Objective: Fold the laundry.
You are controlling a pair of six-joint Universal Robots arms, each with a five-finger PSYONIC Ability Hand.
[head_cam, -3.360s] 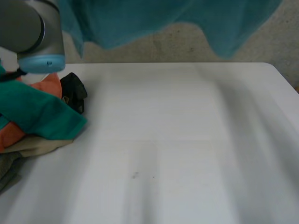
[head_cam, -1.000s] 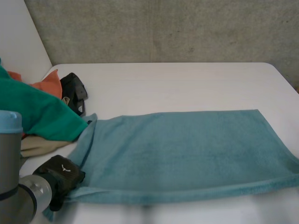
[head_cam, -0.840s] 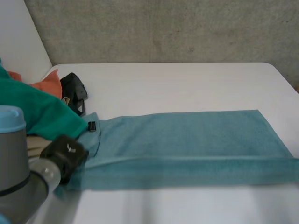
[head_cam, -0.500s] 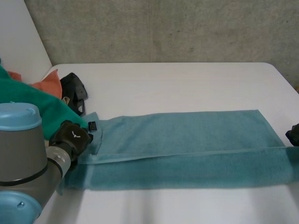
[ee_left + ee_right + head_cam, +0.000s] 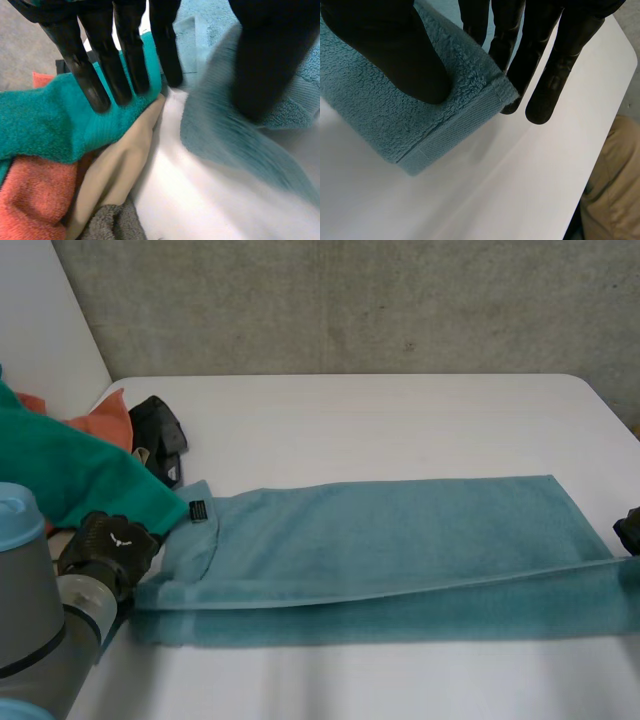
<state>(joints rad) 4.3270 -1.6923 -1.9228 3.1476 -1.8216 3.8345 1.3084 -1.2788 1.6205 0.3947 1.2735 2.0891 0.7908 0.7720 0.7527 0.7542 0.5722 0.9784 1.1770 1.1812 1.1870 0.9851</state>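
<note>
Nearest, the left arm point(image 5: 35, 640) sat low at the near left. The left hand point(image 5: 105, 545) was at the left end of the teal-blue towel point(image 5: 400, 535). Its fingers point(image 5: 120, 55) were straight over the green towel point(image 5: 70, 475), with the thumb well apart above the teal-blue end and nothing pinched.

The teal-blue towel lay lengthwise across the white table point(image 5: 380, 420), its near long edge raised and doubled over. The right hand point(image 5: 630, 528) was at its right end, pinching the corner between the thumb on top and straight fingers point(image 5: 555, 60) beneath.

Farther left was the laundry pile: beige cloth point(image 5: 125, 155), orange cloth point(image 5: 105, 420) and a black item point(image 5: 160, 430). A concrete wall point(image 5: 350, 300) stood behind.
</note>
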